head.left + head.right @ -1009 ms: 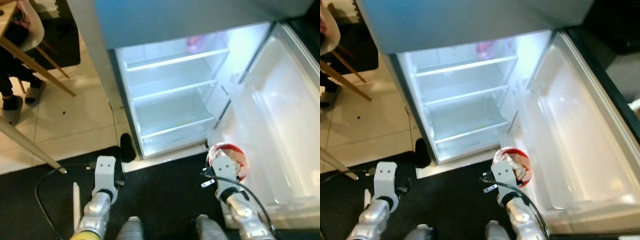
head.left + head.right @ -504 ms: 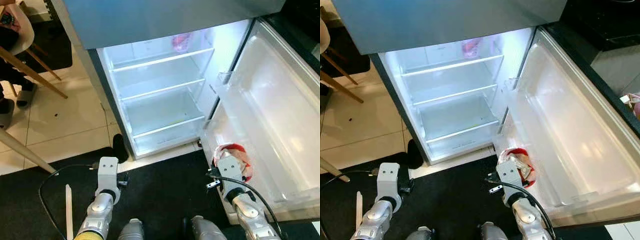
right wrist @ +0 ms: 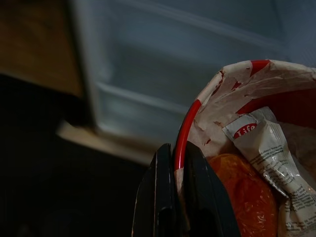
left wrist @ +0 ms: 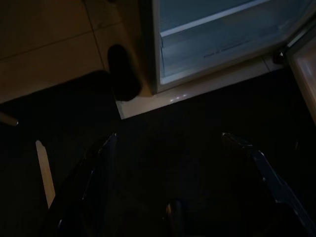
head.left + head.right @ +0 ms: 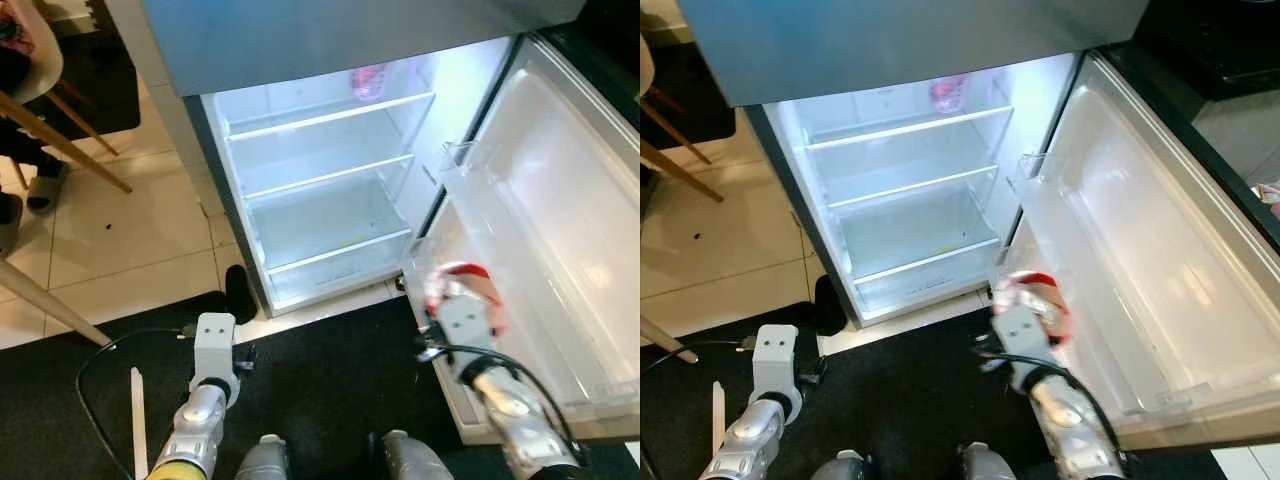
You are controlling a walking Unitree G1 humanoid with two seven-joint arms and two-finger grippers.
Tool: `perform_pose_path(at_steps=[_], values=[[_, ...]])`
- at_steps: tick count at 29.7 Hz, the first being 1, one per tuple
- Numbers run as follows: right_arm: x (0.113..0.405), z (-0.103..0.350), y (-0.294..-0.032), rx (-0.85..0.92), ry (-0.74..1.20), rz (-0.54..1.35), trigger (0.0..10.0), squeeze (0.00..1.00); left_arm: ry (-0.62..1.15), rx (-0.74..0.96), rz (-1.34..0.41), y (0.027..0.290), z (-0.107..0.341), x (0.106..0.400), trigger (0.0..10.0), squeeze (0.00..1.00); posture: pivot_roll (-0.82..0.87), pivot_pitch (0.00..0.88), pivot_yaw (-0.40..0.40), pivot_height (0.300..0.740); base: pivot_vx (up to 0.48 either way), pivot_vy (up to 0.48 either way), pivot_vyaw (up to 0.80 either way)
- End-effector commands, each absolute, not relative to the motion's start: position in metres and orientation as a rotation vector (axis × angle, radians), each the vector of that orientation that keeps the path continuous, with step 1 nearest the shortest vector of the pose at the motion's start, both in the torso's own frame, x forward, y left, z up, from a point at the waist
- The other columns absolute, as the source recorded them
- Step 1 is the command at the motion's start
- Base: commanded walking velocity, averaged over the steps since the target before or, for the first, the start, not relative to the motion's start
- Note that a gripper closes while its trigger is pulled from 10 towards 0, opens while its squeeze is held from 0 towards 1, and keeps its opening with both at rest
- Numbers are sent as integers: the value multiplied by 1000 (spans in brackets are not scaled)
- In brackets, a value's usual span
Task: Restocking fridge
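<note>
Light source: fridge interior [image 5: 320,180], bright white glare
Blur: right end effector [image 5: 462,318] smeared
Wrist views: dim, shadowed

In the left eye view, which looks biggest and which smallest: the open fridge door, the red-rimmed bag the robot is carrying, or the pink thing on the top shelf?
Largest to smallest, as they look:
1. The fridge door, by far.
2. The red-rimmed bag, pinched by the right gripper; it is nearer the camera, so it may look bigger than it is.
3. The pink thing, deep on the top shelf, so farther away.

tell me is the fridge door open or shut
Open. The fridge door is swung wide to the right, exposing the lit shelves.
</note>
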State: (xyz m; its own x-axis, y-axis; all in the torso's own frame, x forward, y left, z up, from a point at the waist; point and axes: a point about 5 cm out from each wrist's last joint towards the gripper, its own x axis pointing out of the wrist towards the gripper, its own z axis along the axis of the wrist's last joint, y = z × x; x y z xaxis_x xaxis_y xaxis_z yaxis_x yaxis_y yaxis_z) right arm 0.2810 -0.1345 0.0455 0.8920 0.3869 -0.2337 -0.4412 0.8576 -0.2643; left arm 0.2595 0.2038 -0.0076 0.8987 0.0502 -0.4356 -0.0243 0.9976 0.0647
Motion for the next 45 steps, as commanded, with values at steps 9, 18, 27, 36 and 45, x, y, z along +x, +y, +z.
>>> perform_pose_path(at_steps=[9, 18, 27, 36, 45], values=[[272, 52, -83, -311, 134, 681, 10000, 0, 483, 29, 41, 198, -17, 250, 10000, 0, -57, 204, -22, 727, 0, 0, 0], [264, 36, -92, -343, 196, 584, 10000, 0, 484, 31, 58, 199, -18, 248, 10000, 0, -62, 207, -28, 727, 0, 0, 0], [266, 35, -104, -351, 207, 545, 10000, 0, 481, 39, 60, 197, -18, 249, 10000, 0, -65, 205, -31, 727, 412, 0, 0], [266, 34, -105, -352, 209, 532, 10000, 0, 481, 45, 62, 198, -18, 249, 10000, 0, -64, 206, -30, 727, 348, 0, 0], [267, 33, -110, -353, 213, 518, 10000, 0, 480, 55, 57, 199, -18, 249, 10000, 0, -68, 203, -27, 727, 330, 0, 0]])
